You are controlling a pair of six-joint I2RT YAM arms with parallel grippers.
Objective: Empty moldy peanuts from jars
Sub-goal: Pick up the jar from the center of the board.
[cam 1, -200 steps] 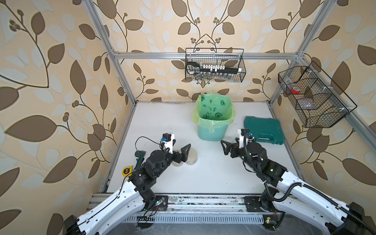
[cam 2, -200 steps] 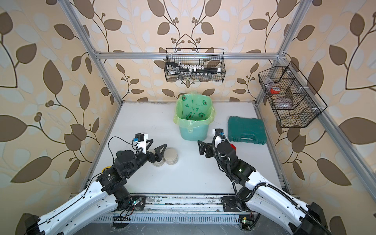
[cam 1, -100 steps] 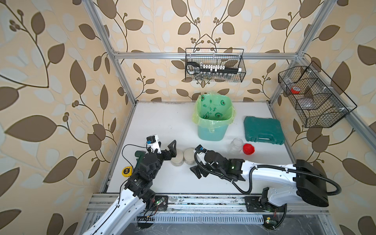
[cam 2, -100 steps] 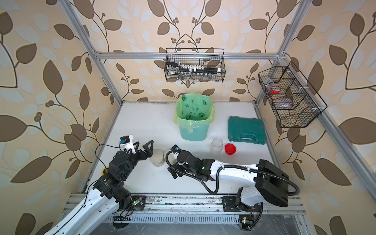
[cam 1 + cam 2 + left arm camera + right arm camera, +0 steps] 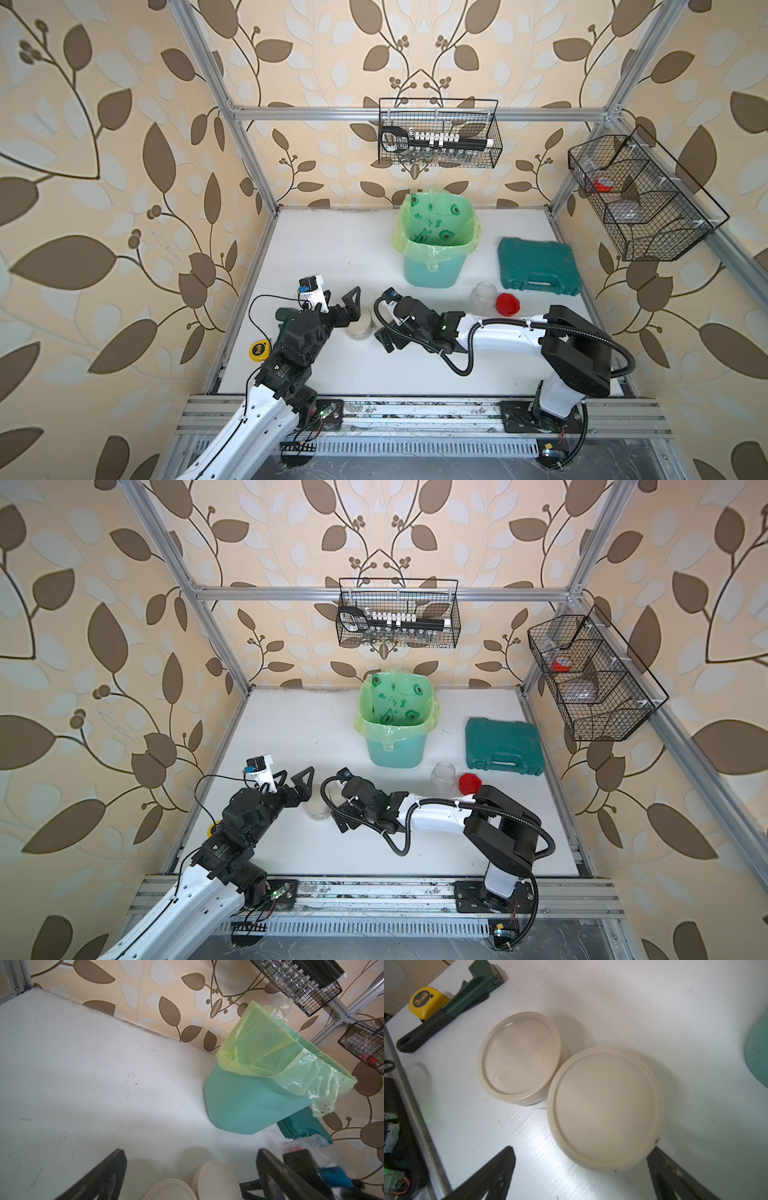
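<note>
Right gripper (image 5: 581,1151) hovering, fingers spread wide, lining up on nearer squat jar (image 5: 604,1109), likely for lid grab. Left gripper (image 5: 190,1153) gaping too, beside touching neighbour jar (image 5: 521,1055). Peanuts unseen, presumably sitting under beige lids. Tall jar (image 5: 483,293) standing open by red lid (image 5: 508,303), near bin (image 5: 432,270).

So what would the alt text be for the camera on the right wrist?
Two squat beige-lidded jars sit side by side on a white table, with the robot's open dark fingers spread wide at the nearer one. A yellow tape measure and green pipe wrench lie beyond.
</note>
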